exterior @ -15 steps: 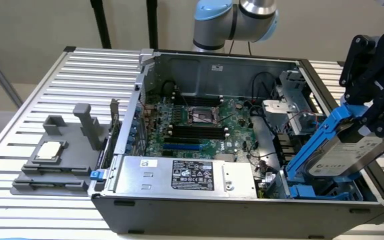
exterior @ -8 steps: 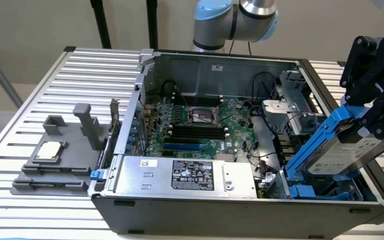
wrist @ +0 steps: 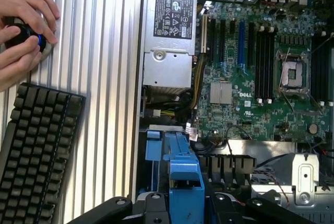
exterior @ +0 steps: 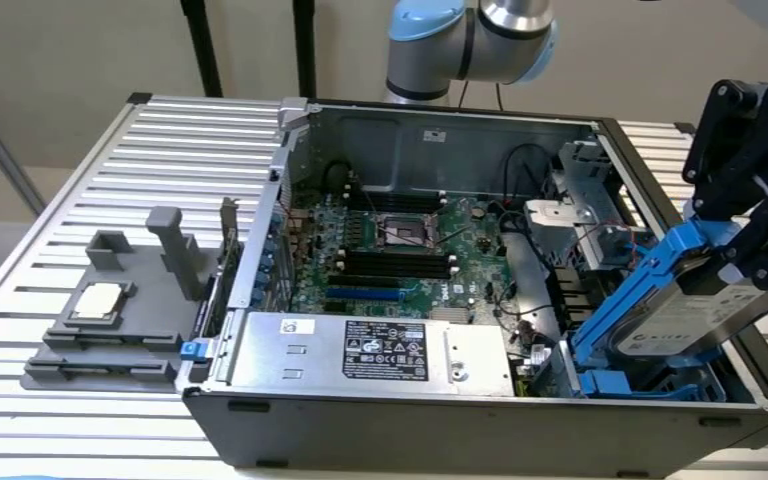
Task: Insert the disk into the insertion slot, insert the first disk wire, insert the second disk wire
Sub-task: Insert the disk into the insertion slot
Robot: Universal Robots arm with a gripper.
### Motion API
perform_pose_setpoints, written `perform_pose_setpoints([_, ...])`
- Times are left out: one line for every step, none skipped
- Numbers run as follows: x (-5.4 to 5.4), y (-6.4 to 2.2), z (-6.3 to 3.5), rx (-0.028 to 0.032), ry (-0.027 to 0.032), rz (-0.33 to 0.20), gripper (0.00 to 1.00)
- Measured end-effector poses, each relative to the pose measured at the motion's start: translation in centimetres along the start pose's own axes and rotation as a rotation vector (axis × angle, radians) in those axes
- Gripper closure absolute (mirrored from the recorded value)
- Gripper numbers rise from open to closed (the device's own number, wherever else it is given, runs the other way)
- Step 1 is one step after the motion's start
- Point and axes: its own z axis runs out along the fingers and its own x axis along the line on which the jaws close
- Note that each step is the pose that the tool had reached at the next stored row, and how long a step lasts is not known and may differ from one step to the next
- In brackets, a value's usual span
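Drive held tilted over the bay in an open computer case.

The hand (exterior: 747, 262) is clamped on the disk (exterior: 684, 322), gripping its blue carrier frame (wrist: 185, 179). The disk leans steeply at the exterior view's right end of the computer case (exterior: 491, 440), with its lower end down at the insertion slot (exterior: 620, 384); whether it has entered, I cannot tell. The silver power supply (exterior: 371, 350) lies beside the slot. On the slatted worktop (exterior: 197, 130) a person's fingers (wrist: 31, 4) rest by a black keyboard (wrist: 36, 151).
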Motion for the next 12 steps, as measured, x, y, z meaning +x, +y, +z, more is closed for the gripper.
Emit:
perform_pose_setpoints([0.05,0.0,0.04,0.0,-0.0004,0.0,0.68])
perform_pose_setpoints([0.09,0.0,0.09,0.0,-0.001,0.0,0.68])
perform_pose_setpoints([0.12,0.0,0.14,0.0,-0.0015,0.0,0.68])
perform_pose_setpoints([0.14,0.0,0.19,0.0,-0.0021,0.0,0.68])
perform_pose_setpoints([0.16,-0.01,0.25,0.0,-0.003,0.0,0.68])
perform_pose_setpoints([0.17,-0.01,0.31,0.0,-0.004,0.0,0.68])
perform_pose_setpoints([0.18,-0.01,0.36,0.0,-0.0051,-0.001,0.68])
perform_pose_setpoints([0.19,-0.01,0.41,0.0001,-0.0065,-0.001,0.68])
perform_pose_setpoints([0.2,-0.01,0.46,0.0001,-0.0081,-0.001,0.68])
perform_pose_setpoints([0.21,-0.02,0.51,0.0001,-0.0097,-0.002,0.68])
perform_pose_setpoints([0.22,-0.02,0.56,0.0001,-0.0114,-0.002,0.68])
perform_pose_setpoints([0.22,-0.02,0.61,0.0002,-0.0135,-0.002,0.68])
